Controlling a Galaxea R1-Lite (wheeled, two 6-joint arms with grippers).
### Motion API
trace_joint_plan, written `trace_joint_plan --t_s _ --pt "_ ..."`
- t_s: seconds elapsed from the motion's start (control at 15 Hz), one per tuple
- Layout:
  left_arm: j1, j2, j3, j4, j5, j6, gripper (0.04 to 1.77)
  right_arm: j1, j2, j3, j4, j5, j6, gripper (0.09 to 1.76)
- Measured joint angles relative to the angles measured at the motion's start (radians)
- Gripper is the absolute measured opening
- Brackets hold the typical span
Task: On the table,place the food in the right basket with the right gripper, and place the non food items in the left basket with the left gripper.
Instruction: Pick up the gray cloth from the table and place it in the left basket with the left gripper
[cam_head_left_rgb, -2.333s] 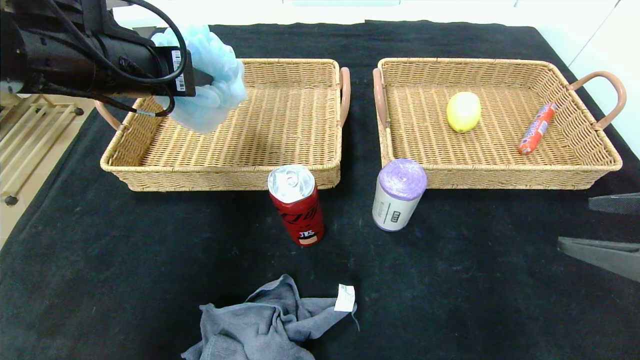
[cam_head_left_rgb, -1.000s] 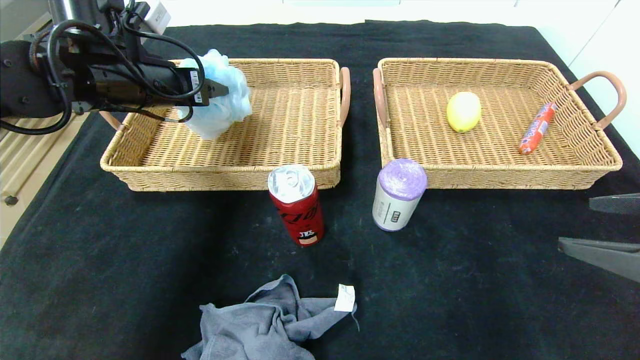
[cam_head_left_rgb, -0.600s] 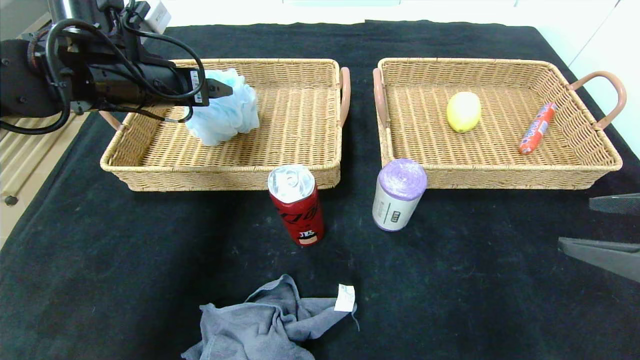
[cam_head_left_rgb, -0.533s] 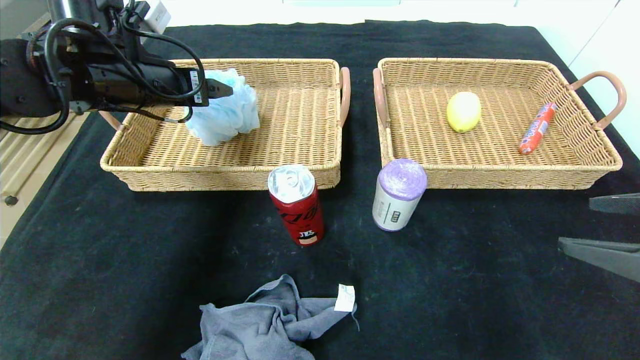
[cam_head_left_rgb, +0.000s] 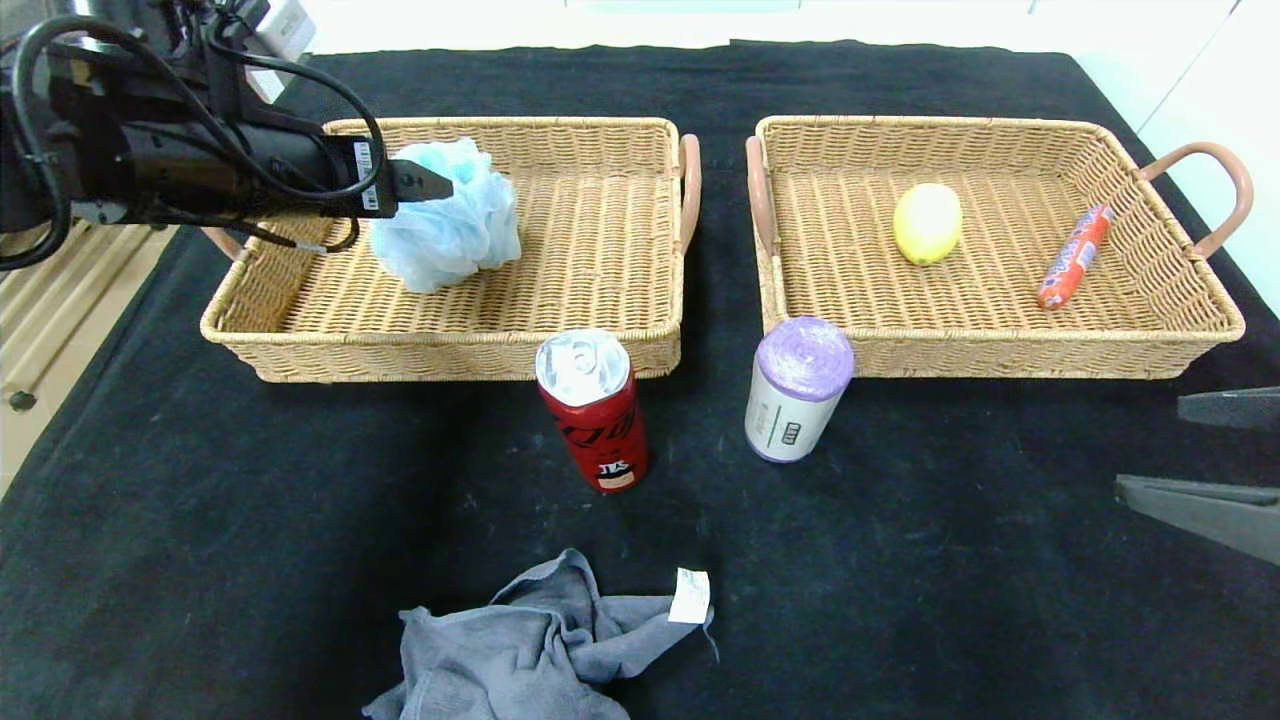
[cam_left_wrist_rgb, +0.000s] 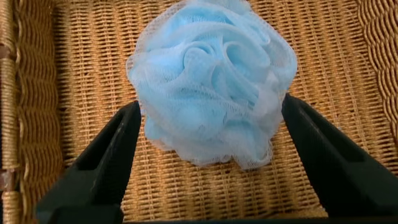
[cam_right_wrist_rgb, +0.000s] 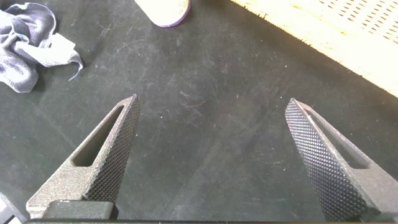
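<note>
Your left tool (cam_left_wrist_rgb: 208, 140) stood spread wide around the bath sponge (cam_left_wrist_rgb: 211, 81), its fingers (cam_left_wrist_rgb: 109, 162) flanking the sponge without gripping it. A second earlier the sponge hung in that tool above the left basket (cam_head_left_rgb: 300, 345); now it had dropped onto the weave, a fluffy pale-blue mesh ball. Your right tool (cam_right_wrist_rgb: 214, 155) waited wide open and empty over the table (cam_head_left_rgb: 250, 540).

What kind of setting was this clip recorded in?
Probably a lab or test bench staged for sorting, not a home: a table draped in black cloth, two matching wicker baskets side by side, and odd household items such as a red soda can and bath sponge.
</note>
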Motion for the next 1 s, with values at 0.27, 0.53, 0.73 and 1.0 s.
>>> trace_joint_plan --t_s 0.27,0.53,0.73,1.0 --pt "-0.018 -0.093 0.119 0.0 0.009 0.007 1.68 0.0 0.006 0.001 0.0 0.0 0.0 1.71" --pt "-0.062 -0.199 0.23 0.0 0.026 0.007 1.69 0.0 0.008 0.002 0.0 0.0 0.0 1.71" --pt "-0.114 -0.265 0.287 0.053 0.084 0.008 1.7 0.0 0.009 0.0 0.0 0.0 0.0 1.71" --pt "-0.177 -0.331 0.338 0.216 0.135 0.004 1.7 0.0 0.011 0.001 0.0 0.0 0.0 1.71"
